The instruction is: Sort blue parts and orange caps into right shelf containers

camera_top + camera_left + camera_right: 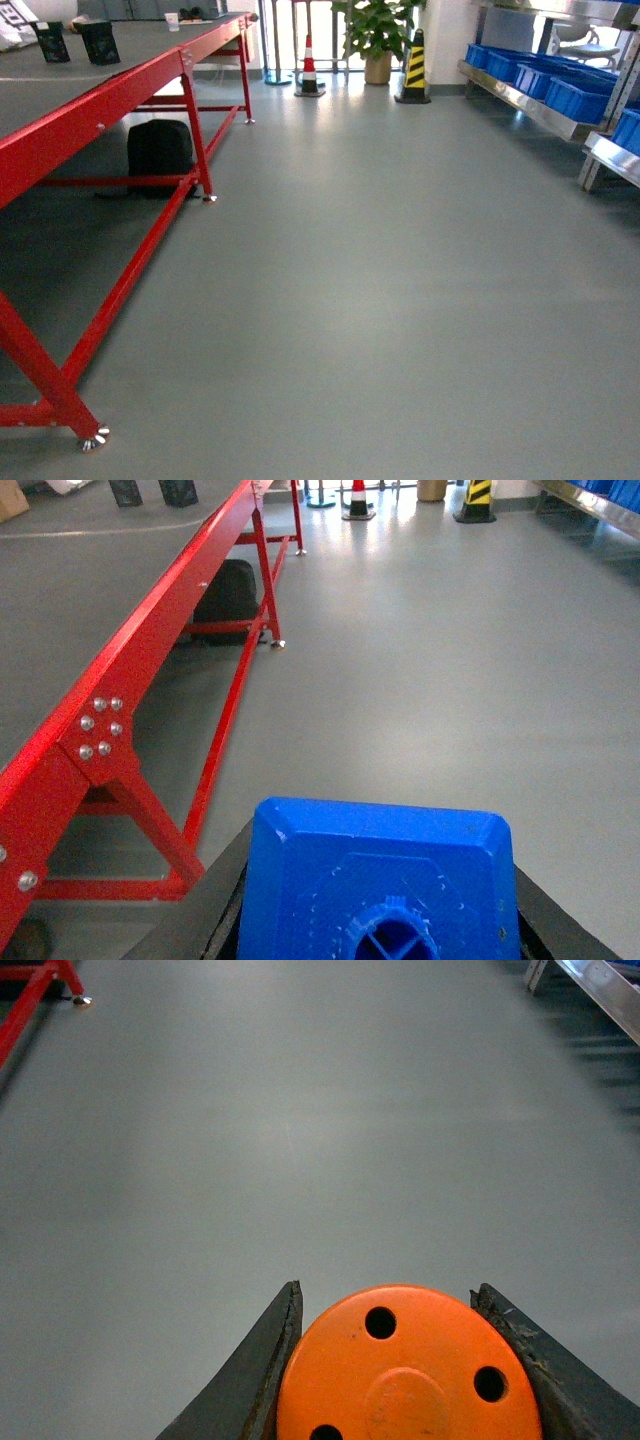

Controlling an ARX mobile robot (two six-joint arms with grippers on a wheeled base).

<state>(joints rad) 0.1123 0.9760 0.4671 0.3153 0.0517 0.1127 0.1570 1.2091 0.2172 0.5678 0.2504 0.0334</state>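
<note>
Gripping one blue part, the left gripper is clenching it between its dark fingers, which are showing at both sides of the block along the bottom edge of the left wrist view; the block's face with a round recessed hub is pointing at the camera. Over on the other arm, the right gripper is squeezing one orange cap, its two dark fingers pressing against the cap's left and right sides, and three small holes are showing in the cap's flat face. Neither gripper is appearing in the head view. Both held pieces are hanging above bare grey floor, well apart from the shelf, which is standing far off at the right edge of the head view. On that steel rack at least four blue containers are sitting in a row, with a fifth partly cropped at the edge; the exact count is hard to tell at this distance. One long red-framed table is running down the left side, carrying two dark boxes near its far end, and one black backpack is resting on the floor beneath it. Two striped cones are standing at the back, one red-and-white and one yellow-and-black, with one potted plant between them.
</note>
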